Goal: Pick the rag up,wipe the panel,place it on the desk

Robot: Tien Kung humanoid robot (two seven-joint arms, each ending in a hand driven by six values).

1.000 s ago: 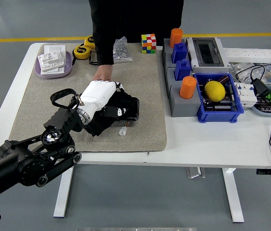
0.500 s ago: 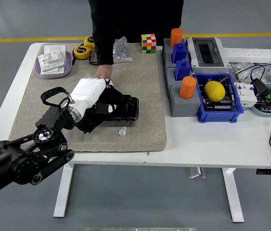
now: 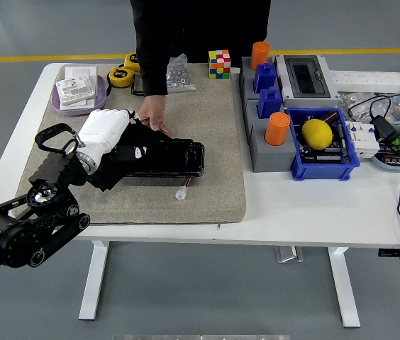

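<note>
While the person's hand (image 3: 154,117) steadies the flat black panel (image 3: 159,157) | left hand (image 3: 104,134) clutching dark crumpled rag (image 3: 111,170) has slid leftward | wiping stroke likely mid-pass

Robot's white left hand (image 3: 104,134) presses a black rag (image 3: 118,166) onto the long black panel (image 3: 164,157) on the beige felt mat (image 3: 207,134). A person's hand (image 3: 154,113) steadies the panel's far edge.

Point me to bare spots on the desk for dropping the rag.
Free: mat between black panel and Rubik's cube; mat's near strip; white tabletop in front of the blue bin. Crowded: far-right corner with cables, and around left hand and the person's hand.
</note>
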